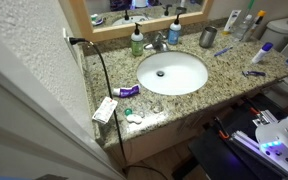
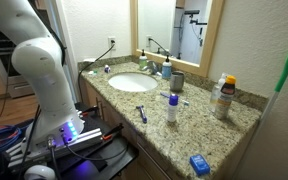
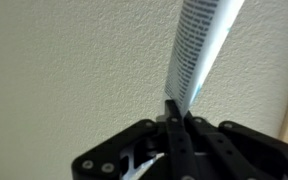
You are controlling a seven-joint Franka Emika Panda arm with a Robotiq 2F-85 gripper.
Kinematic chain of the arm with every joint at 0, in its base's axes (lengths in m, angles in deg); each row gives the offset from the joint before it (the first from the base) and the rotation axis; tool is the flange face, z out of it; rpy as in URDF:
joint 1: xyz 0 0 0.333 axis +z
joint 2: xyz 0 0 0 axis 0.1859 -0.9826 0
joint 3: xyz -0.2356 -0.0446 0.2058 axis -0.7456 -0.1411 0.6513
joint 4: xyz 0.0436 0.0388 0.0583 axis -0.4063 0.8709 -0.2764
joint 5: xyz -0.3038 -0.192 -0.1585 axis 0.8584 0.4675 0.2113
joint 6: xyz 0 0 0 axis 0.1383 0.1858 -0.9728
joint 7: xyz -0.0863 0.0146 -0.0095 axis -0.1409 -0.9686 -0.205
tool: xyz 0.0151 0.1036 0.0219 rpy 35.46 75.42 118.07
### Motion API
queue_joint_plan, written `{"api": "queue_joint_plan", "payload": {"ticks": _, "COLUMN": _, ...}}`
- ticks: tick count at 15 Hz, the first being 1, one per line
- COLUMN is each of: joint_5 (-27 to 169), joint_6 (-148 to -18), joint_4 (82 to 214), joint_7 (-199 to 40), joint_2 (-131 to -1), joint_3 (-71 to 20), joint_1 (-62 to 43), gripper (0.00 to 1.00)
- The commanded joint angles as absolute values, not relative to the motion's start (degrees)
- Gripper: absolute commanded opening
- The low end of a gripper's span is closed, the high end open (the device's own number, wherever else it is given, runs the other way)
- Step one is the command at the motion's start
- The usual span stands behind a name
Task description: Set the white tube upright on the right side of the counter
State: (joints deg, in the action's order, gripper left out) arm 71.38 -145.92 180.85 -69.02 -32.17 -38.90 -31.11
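In the wrist view my gripper [image 3: 176, 112] is shut on the lower end of the white tube [image 3: 199, 45], a slim white tube with dark print. The tube sticks up and away from the jaws, in front of a textured cream wall. The speckled granite counter [image 1: 224, 85] with its oval white sink [image 1: 171, 72] shows in both exterior views [image 2: 184, 135]. My white arm [image 2: 34, 50] stands beside the counter. The gripper and tube cannot be made out in either exterior view.
On the counter: a metal cup [image 1: 208, 37], a stubby white bottle with a blue-purple cap [image 2: 172, 108], a flat white box [image 1: 105, 110], green [image 1: 137, 40] and blue [image 1: 174, 32] bottles by the faucet [image 1: 159, 42], an orange-capped bottle [image 2: 224, 95] and a small blue item [image 2: 199, 164].
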Motion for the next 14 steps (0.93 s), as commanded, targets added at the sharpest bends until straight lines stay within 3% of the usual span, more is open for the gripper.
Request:
{"api": "queue_joint_plan", "payload": {"ticks": 1, "joint_5": 71.8, "joint_6": -146.0, "joint_4": 178.6, "joint_7": -68.0, "joint_2": -31.0, "joint_3": -39.6, "joint_1": -30.9, "gripper": 0.01}}
{"api": "queue_joint_plan", "payload": {"ticks": 7, "joint_5": 75.6, "joint_6": -146.0, "joint_4": 187.8, "joint_7": -67.5, "joint_2": -19.4, "joint_3": -44.6, "joint_1": -26.0, "gripper": 0.01}}
{"api": "queue_joint_plan", "payload": {"ticks": 8, "joint_5": 75.7, "joint_6": -146.4, "joint_4": 192.5, "joint_7": -67.0, "joint_2": -19.7, "joint_3": -44.2, "joint_1": -27.7, "gripper": 0.01}}
{"api": "queue_joint_plan", "payload": {"ticks": 14, "joint_5": 72.5, "joint_6": -146.2, "joint_4": 189.8, "joint_7": -68.8, "joint_2": -24.9, "joint_3": -43.0, "joint_1": -30.3, "gripper": 0.01}}
